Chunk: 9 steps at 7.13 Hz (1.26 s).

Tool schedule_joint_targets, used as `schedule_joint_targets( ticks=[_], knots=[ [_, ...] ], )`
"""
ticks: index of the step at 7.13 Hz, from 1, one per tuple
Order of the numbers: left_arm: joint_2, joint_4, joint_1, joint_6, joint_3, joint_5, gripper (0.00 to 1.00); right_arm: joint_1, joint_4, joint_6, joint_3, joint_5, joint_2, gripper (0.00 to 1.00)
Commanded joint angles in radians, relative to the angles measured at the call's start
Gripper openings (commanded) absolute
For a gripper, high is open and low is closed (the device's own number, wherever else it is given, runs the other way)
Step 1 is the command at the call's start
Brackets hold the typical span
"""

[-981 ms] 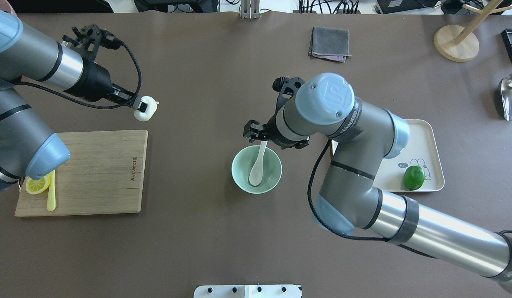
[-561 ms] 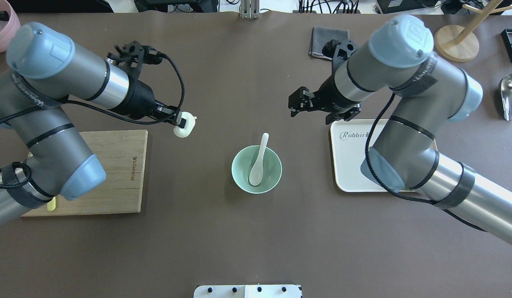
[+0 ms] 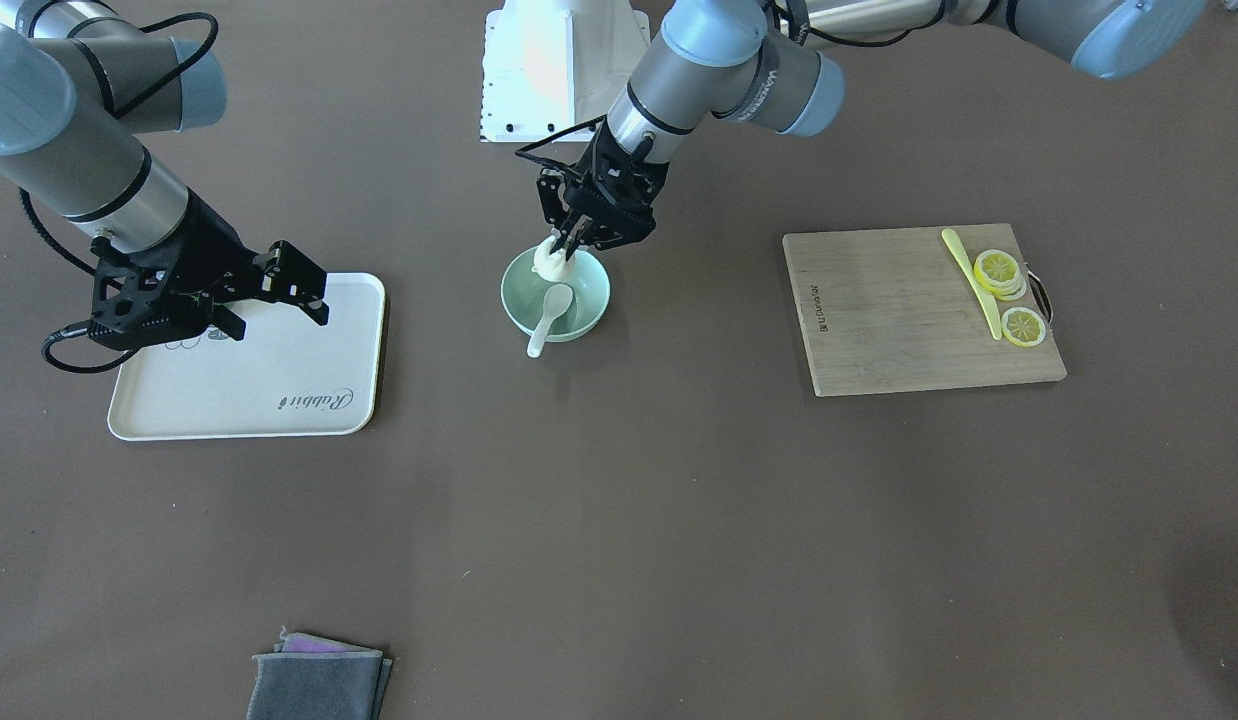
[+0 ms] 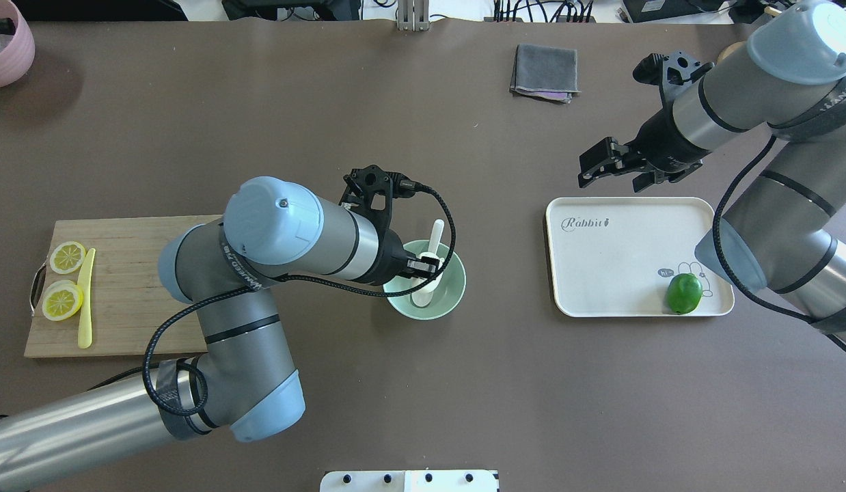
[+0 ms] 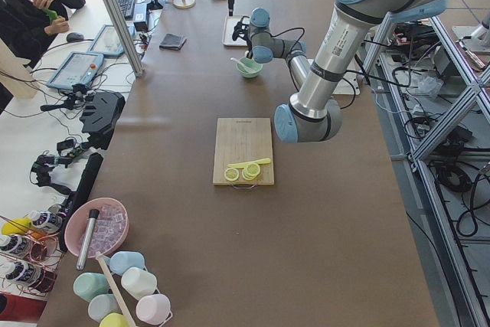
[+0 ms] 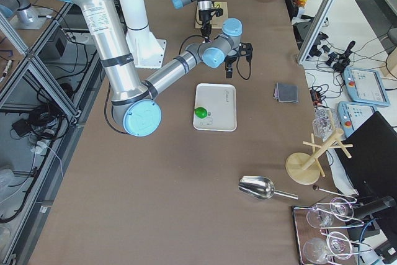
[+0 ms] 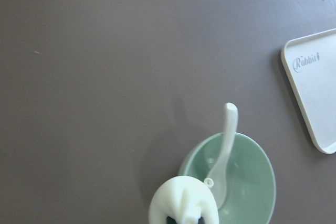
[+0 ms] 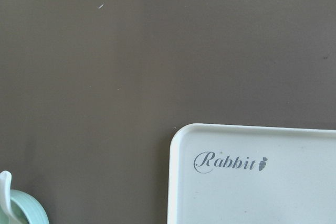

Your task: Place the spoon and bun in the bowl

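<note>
The pale mint-green bowl (image 4: pixel 457 288) stands at mid-table, also in the front view (image 3: pixel 591 308). The white spoon (image 4: pixel 435 234) lies in it, scoop down, with its handle over the far rim (image 7: pixel 227 139). My left gripper (image 4: pixel 426 265) is shut on the white bun (image 3: pixel 550 259) and holds it just above the bowl's near-left rim (image 7: pixel 183 204). My right gripper (image 4: pixel 609 166) is open and empty, over the white tray's left part.
The white "Rabbit" tray (image 4: pixel 621 260) holds a green fruit (image 4: pixel 683 293) to the bowl's right. A wooden cutting board (image 4: pixel 129 294) with lemon slices (image 4: pixel 62 300) and a yellow stick (image 4: pixel 85 297) lies on the left. A grey cloth (image 4: pixel 544 72) lies at the back.
My left gripper has carried the bun rightward from beyond the cutting board to over the bowl. My right arm has drawn away from the bowl to the back right, over the tray.
</note>
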<state>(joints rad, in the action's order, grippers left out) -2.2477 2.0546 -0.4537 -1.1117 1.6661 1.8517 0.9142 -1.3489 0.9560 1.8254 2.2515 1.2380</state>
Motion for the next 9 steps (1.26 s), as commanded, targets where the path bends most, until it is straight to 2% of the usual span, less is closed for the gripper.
schedule_joint_targets(
  ticks=[1,2,4,7,8,9],
  knots=[
    [-0.015,-0.001,0.01,-0.007,-0.023,-0.022,0.46,0.009,0.001,-0.01,-0.009,0.007,0.006,1.0],
    [-0.01,0.002,0.01,-0.005,-0.02,-0.051,0.97,0.011,0.001,-0.01,-0.009,0.007,0.006,1.0],
    [-0.007,0.001,0.012,-0.005,-0.019,-0.082,0.98,0.021,-0.001,-0.013,-0.008,0.011,0.008,1.0],
    [0.0,-0.004,0.0,-0.007,0.024,-0.075,0.98,0.102,-0.001,-0.037,0.003,0.084,0.04,1.0],
    [0.064,-0.093,-0.049,0.006,0.112,-0.071,0.98,0.161,0.001,-0.162,0.006,0.114,0.114,1.0],
    [0.112,-0.279,-0.127,0.103,0.226,-0.059,0.98,0.202,0.001,-0.312,-0.003,0.115,0.194,1.0]
  ],
)
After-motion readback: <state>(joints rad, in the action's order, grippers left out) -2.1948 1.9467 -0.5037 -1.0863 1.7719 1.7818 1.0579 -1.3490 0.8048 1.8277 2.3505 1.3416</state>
